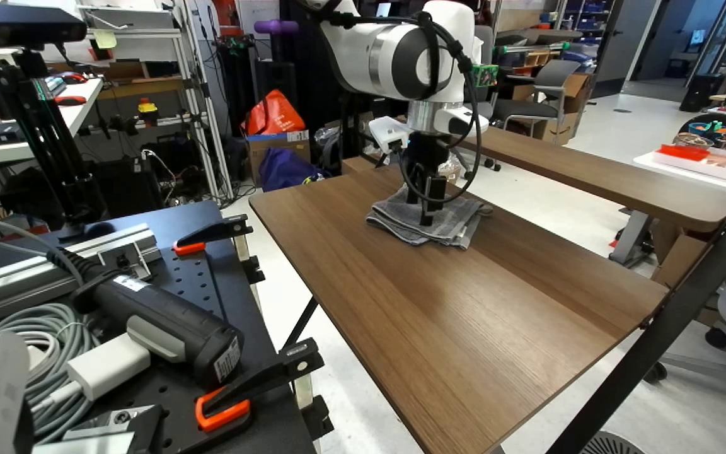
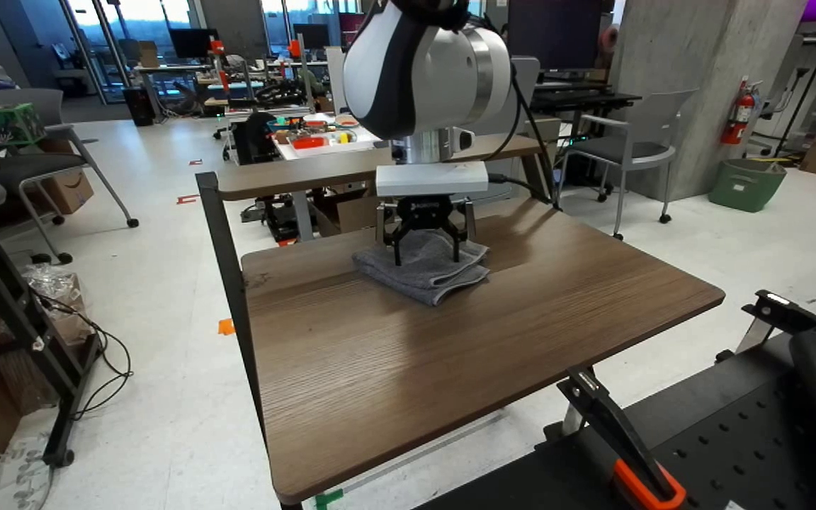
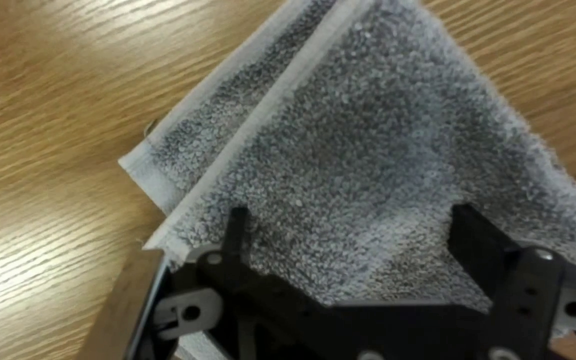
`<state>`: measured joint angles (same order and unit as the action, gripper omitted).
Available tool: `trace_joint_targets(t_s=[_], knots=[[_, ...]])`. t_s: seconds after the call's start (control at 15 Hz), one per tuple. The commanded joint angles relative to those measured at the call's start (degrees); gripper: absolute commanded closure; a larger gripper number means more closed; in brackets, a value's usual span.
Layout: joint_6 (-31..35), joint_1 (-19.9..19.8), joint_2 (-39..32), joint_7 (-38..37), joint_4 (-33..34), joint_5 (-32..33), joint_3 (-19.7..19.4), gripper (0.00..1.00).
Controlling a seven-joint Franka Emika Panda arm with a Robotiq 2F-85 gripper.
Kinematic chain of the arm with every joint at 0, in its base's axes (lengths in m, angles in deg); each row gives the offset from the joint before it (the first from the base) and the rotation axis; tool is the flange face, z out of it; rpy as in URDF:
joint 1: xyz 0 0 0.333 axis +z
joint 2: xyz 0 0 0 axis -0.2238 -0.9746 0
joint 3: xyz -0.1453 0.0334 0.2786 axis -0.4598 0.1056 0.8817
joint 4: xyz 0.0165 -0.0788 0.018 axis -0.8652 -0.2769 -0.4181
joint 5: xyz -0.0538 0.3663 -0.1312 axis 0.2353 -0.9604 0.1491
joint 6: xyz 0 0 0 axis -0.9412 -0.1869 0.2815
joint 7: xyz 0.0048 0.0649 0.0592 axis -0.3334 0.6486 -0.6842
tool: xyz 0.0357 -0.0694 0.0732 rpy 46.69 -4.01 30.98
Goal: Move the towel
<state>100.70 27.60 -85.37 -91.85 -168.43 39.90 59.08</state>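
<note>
A folded grey towel lies on the brown wooden table, and it also shows in the other exterior view. It fills the middle of the wrist view, with its pale hemmed edges at the left. My gripper points straight down over the towel. In an exterior view, the gripper has its two black fingers spread apart. In the wrist view, the gripper has its fingertips wide apart with flat towel between them. The tips are at or very near the cloth; I cannot tell if they press on it.
The wooden tabletop extends around the towel. A second brown board runs behind it, with a dark metal post at the table's end. A black bench with clamps, cables and a black handheld tool stands beside the table.
</note>
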Motion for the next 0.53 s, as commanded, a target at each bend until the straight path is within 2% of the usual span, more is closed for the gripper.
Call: trace_joint_targets(t_s=[0.0,0.47], knots=[[0.55,-2.47,0.33,-0.29,-1.63,-1.53,-1.18,0.0],[2.26,-5.83,4.2,-3.08,-10.13,-1.83,-5.18,0.0]])
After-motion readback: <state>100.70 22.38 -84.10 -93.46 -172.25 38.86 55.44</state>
